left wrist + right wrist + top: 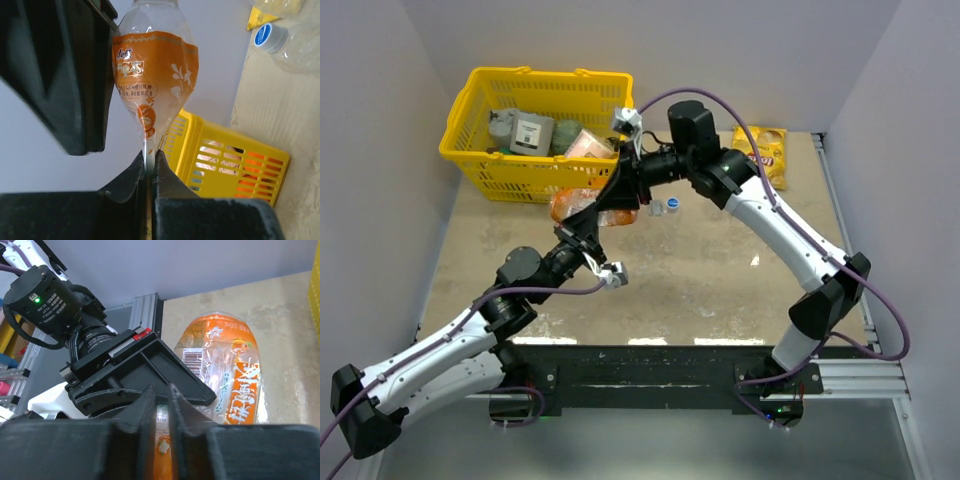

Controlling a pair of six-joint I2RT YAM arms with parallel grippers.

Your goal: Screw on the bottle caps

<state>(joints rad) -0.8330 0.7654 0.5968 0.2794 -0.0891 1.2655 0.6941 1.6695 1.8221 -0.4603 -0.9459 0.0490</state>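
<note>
An orange-labelled bottle (155, 85) is held in the air by my left arm. My left gripper (150, 162) is shut on its flattened middle. My right gripper (161, 392) is part open at one end of the bottle; the orange label shows in the narrow gap between its fingers. No cap shows on this bottle. In the top view the two grippers meet just in front of the basket, the left gripper (594, 207) below the right gripper (632, 168). A clear bottle (300, 47) wearing a blue cap (267, 37) lies nearby.
The yellow basket (470, 150) full of boxes and packets stands at the back left, close behind the grippers. A yellow packet (762, 150) lies at the back right. Grey walls close in the table on three sides.
</note>
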